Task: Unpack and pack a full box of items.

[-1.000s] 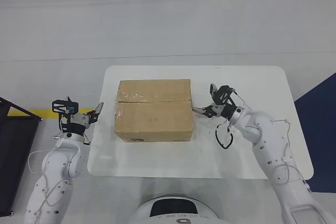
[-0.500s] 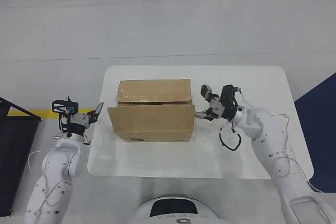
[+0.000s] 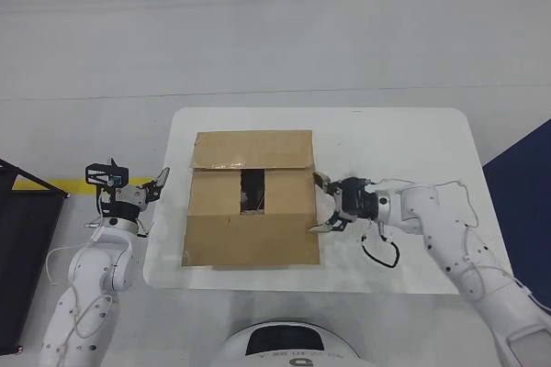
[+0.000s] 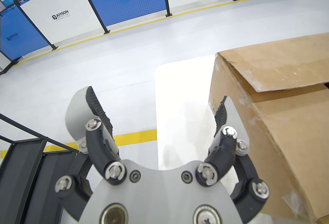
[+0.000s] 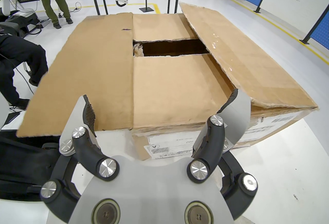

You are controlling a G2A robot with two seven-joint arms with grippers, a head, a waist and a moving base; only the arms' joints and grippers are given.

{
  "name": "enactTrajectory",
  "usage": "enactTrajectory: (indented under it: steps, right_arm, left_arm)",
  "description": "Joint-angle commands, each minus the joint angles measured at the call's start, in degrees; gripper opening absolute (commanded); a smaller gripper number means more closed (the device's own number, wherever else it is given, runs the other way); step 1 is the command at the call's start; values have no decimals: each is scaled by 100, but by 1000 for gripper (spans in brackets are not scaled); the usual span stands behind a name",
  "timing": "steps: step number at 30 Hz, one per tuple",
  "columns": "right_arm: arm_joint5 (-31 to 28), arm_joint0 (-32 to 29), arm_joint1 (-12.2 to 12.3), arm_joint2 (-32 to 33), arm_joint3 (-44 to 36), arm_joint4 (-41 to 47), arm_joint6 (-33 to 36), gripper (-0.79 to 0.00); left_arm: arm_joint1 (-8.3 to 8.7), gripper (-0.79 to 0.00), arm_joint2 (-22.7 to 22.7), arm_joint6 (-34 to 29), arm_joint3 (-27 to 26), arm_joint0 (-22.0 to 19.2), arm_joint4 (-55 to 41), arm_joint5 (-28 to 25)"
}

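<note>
An industrial test hall: blue and white partition panels [image 4: 128,1] fence a pale floor [image 4: 128,60] marked with yellow lines [image 4: 133,135].

Box [image 3: 211,202] on left half of table [image 3: 404,147], left hand [image 3: 156,182] off its left, right hand [image 3: 321,204] by its right

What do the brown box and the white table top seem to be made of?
The brown box looks like matte corrugated cardboard: its flap edges are torn and frayed. The white table top seems smooth laminate or painted board, faintly glossy; I cannot tell which.
</note>
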Motion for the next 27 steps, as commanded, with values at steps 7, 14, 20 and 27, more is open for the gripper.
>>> enactTrajectory:
  steps: [7,14,20,27]
  right_arm:
    - [11,15,177,163,152,-74,-423,0]
    - [73,2,175,172,162,-53,-409,0]
    - [1219,-6,35,167,159,687,202,0]
    - [2259,163,-161,-35,174,959,984,0]
  left_arm:
    - [0,0,0,0,0,0,0,0]
    - [0,0,0,0,0,0,0,0]
    - [0,0,0,0,0,0,0,0]
    - [0,0,0,0,0,0,0,0]
